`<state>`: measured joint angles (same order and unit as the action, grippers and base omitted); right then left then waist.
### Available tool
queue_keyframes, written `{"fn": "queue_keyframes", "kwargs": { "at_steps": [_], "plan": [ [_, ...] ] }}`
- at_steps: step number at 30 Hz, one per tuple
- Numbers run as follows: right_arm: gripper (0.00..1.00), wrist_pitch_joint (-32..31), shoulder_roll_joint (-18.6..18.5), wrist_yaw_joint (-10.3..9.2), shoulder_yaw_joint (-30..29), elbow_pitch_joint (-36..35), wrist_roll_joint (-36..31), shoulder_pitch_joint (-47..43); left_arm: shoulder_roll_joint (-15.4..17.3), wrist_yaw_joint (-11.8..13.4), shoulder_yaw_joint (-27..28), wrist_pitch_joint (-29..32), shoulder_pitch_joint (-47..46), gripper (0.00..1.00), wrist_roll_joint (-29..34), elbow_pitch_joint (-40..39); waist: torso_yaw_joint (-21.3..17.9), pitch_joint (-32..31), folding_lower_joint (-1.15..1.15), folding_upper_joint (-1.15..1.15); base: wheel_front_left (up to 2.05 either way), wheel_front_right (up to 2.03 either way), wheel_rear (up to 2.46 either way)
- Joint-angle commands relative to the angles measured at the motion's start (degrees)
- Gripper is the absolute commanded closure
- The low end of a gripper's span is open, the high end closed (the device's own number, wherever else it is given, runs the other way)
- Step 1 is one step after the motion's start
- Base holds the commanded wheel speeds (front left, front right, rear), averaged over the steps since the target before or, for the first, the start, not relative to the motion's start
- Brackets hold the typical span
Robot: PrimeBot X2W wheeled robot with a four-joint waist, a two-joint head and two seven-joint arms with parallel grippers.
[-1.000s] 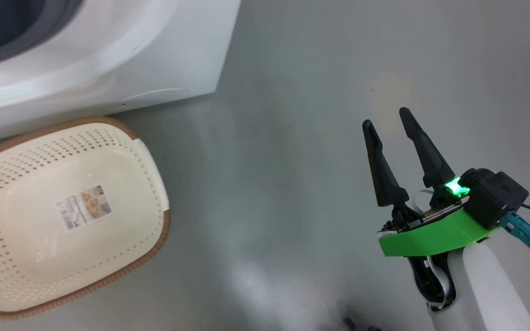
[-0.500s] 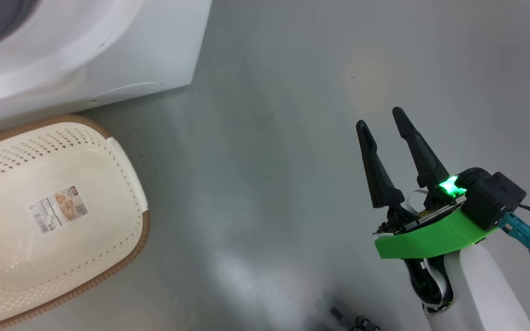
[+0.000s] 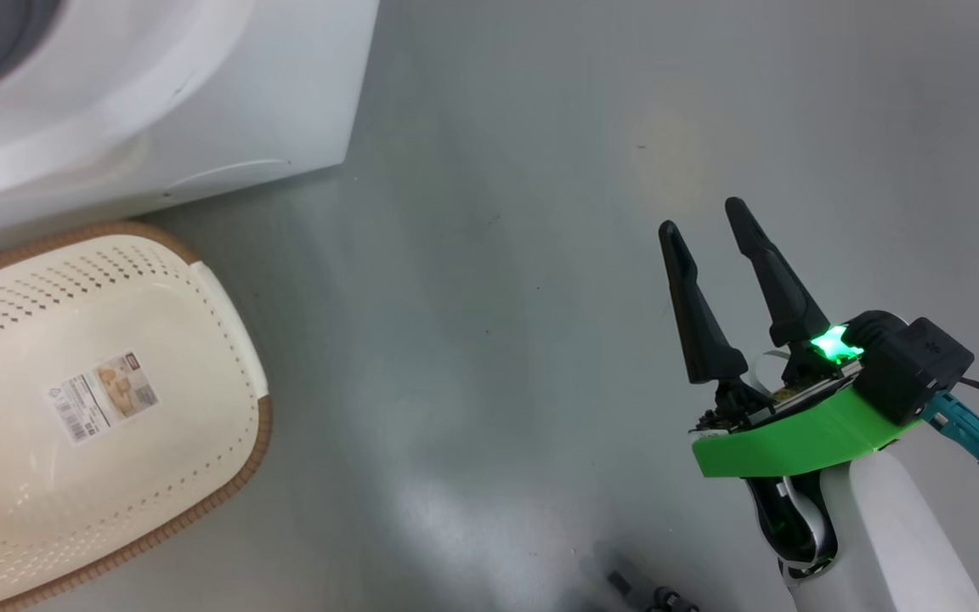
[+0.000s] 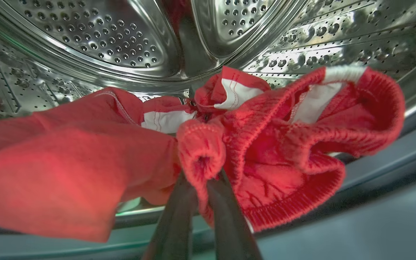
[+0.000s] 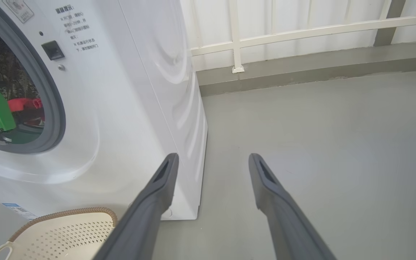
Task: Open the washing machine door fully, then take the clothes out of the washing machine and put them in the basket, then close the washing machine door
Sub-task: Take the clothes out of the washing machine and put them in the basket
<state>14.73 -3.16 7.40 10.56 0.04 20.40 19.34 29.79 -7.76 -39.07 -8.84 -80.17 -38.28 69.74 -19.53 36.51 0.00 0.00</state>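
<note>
1. My guess is this is the first haul. The left tool is deep in the drum of the washing machine, and the basket has nothing in it but its label sticker.
2. The left tool's two dark fingers are pressed almost together, pinching a rolled, ribbed edge of the red clothes. The fold sits right between them.
3. The clothes are bunched low in the drum near the front lip, red with white panels. A flatter red piece is touching the same bundle, and I can't tell if it's one garment or two.
4. It's only an edge grip, so I'd back straight out through the opening nice and slow. I'd lift enough for the trailing cloth to clear the grey gasket, since a snag there could yank it loose.
5. The basket sits on the floor tight against the foot of the machine, near its front corner. That makes it a short carry: out, down, let go over the middle.
6. The right tool is spread wide with nothing in it, hanging over bare floor well apart from the basket.
</note>
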Motion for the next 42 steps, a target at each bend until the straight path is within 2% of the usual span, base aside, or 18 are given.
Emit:
{"fn": "queue_keyframes", "kwargs": {
  "at_steps": [1,10,14,20,21,33,42],
  "plan": [
    [0.0,0.3,0.3,0.09,0.9,-1.3,0.1,-0.3,2.0,0.3,0.3,-1.0,-0.3,1.0,-0.7,-1.3,0.5,-0.6,0.0,0.0,0.0,0.0,0.0],
    [0.0,0.3,0.3,0.09,-0.9,-0.2,-1.1,-0.9,-0.5,0.3,1.8,-5.8,5.0,1.0,-5.8,-4.0,3.7,-5.2,0.0,0.0,0.0,0.0,0.0],
    [0.0,0.3,0.3,0.09,-1.5,0.4,-1.8,-1.9,0.0,0.3,4.9,-6.1,9.0,1.0,-6.3,-8.8,5.1,-8.1,0.0,0.0,0.0,0.0,0.0],
    [0.0,0.3,0.3,0.09,-2.6,1.0,-3.1,-4.4,0.0,1.0,14.2,-6.1,19.8,1.0,-1.6,-19.7,7.3,-12.5,0.0,0.0,0.0,0.0,0.0],
    [0.0,0.3,0.3,0.09,-2.6,1.0,-3.1,-4.4,0.0,1.0,14.2,-6.1,19.8,1.0,-1.6,-19.7,7.3,-12.5,0.0,0.0,0.0,0.0,0.0],
    [0.0,0.3,0.3,0.09,-4.2,2.8,-5.7,-8.3,-5.7,0.6,32.0,-6.2,38.7,1.0,10.2,-39.6,10.8,-18.8,0.0,0.0,0.0,0.0,0.0],
    [0.0,0.3,0.3,0.09,-5.3,3.5,-6.6,-9.6,-8.1,0.3,38.5,-6.2,48.6,1.0,14.5,-52.4,12.2,-21.3,0.0,0.0,0.0,0.0,0.0]
  ]
}}
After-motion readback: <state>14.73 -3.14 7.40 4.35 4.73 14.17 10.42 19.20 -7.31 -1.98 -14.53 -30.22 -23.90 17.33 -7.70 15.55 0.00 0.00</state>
